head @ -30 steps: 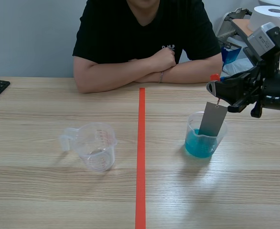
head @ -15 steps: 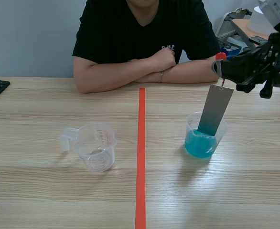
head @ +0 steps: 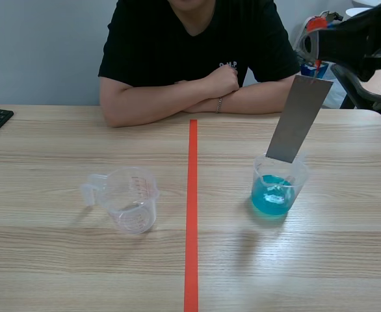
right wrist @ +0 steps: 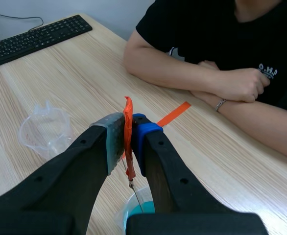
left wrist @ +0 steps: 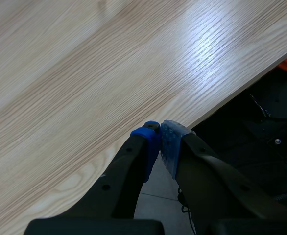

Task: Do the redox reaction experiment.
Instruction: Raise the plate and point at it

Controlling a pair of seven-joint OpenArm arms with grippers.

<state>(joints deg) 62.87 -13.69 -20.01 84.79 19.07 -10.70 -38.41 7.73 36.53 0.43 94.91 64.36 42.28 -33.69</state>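
Wooden table (head: 80, 260): right gripper (head: 315, 39) is clamped on an orange tab (right wrist: 128, 122), and the grey metal plate (head: 299, 117) hangs with its lower edge at the beaker (head: 276, 192) rim, clear of the blue solution. Left gripper (left wrist: 159, 139) fingers are together, holding nothing. Empty cup (head: 131, 198) is unused, so the experiment looks unfinished.

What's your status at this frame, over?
Left claw shut on nothing, at the table edge. Right claw shut on orange tag, grey plate hanging over blue-liquid beaker, low end near rim. Clear cup sits apart, across the tape line.
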